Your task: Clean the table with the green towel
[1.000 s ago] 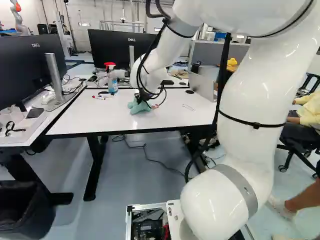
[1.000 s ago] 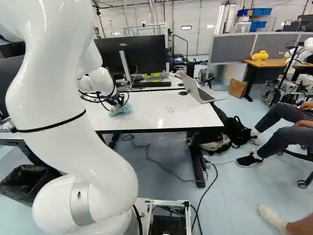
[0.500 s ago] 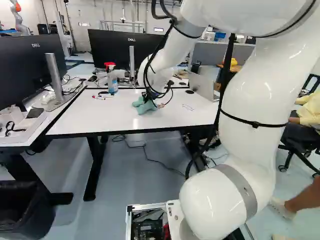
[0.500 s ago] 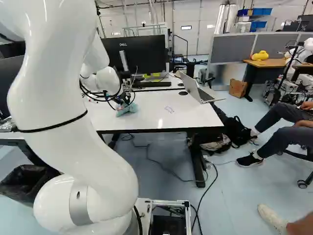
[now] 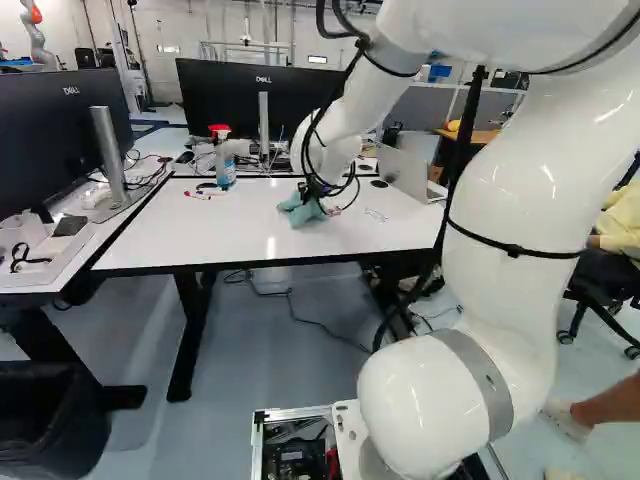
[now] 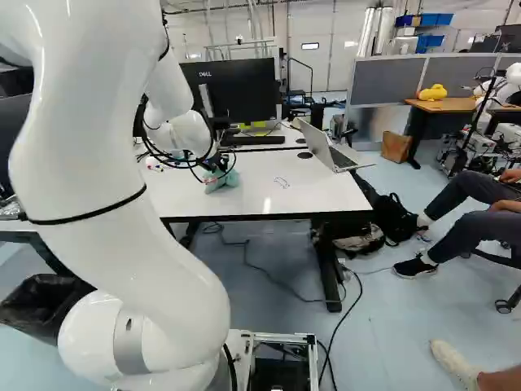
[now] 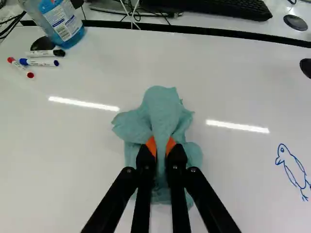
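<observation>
1. Left of centre in the left base view, short white markers with red, blue and black caps (image 7: pixel 43 62) lie on the white, flat-topped surface (image 5: pixel 190 235), with a clear spray bottle of blue liquid under a red-and-white head (image 5: pixel 225 165) close by. Both should be kept out of the wiping path, I judge.
2. Near the middle of that view, the black two-fingered claw with orange pads (image 7: pixel 161 145) is pinching the soft teal-green cloth towel (image 7: pixel 163 109) and has it down on the surface. The step in hand looks like wiping; the next move calls for keeping the towel pressed flat and sweeping it over the marks (a light, even push should do).
3. The towel looks bunched: a raised fold runs up between the pads, and loose, crumpled lobes spread on both sides and ahead of the claw. Its small footprint may leave streaks.
4. Just right of the towel in the left base view is a thin blue line drawing, rather like a bird (image 7: pixel 294 170), unwiped and probably the next target.
5. Further right and behind it, an open silver laptop (image 6: pixel 316 142) would limit a long stroke.
</observation>
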